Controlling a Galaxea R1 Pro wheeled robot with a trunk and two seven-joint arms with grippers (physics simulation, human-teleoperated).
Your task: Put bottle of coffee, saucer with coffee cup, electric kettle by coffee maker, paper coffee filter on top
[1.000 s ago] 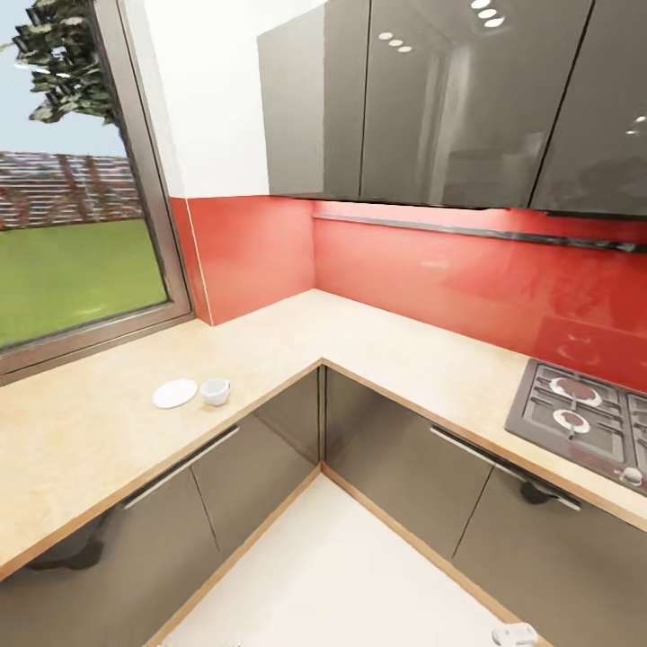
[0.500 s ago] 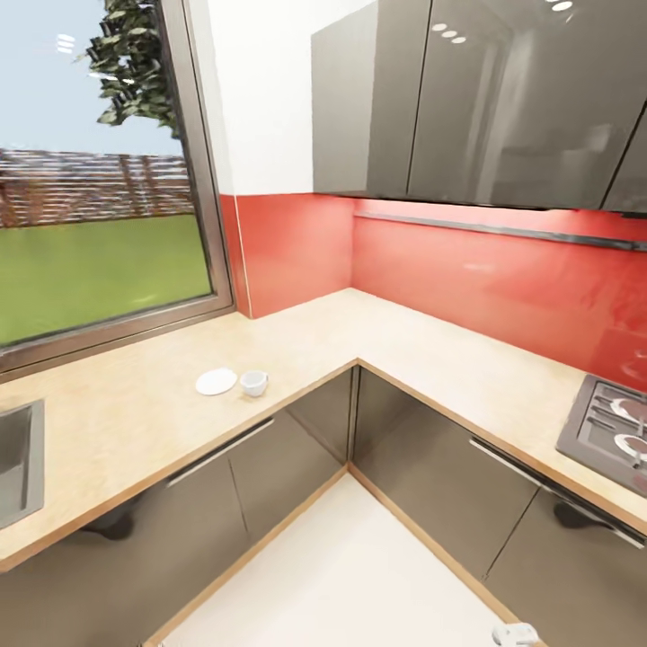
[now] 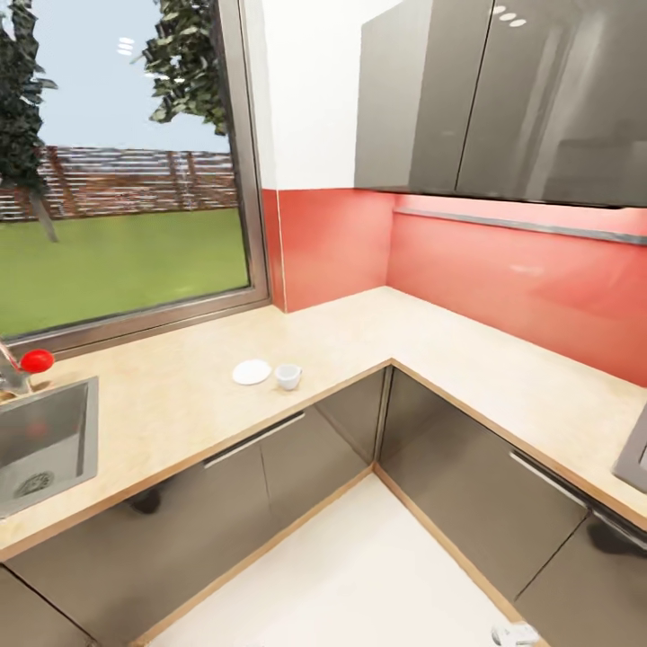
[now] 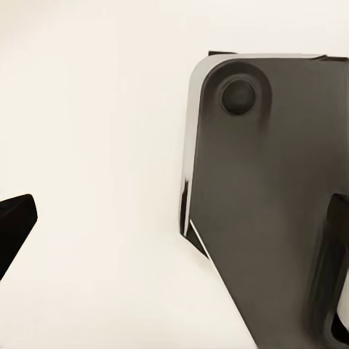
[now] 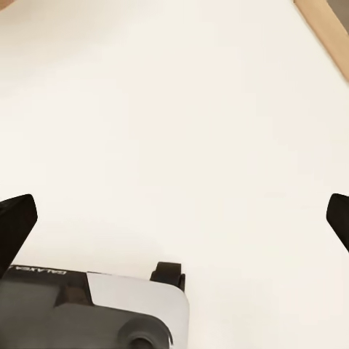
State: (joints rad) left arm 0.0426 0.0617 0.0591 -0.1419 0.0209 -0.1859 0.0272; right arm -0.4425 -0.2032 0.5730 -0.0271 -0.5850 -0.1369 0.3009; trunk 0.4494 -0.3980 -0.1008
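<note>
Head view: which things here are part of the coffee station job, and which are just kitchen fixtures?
Job:
- small flat round white saucer
- tiny white rounded coffee cup, beside the saucer, not on it
- light tan wood-look countertop

Not the job:
- steel sink
- red-knobbed tap
- window
- glossy grey wall cabinets

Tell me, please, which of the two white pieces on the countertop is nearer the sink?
The saucer: flat and round, it lies on the sink side of the coffee cup.
</note>
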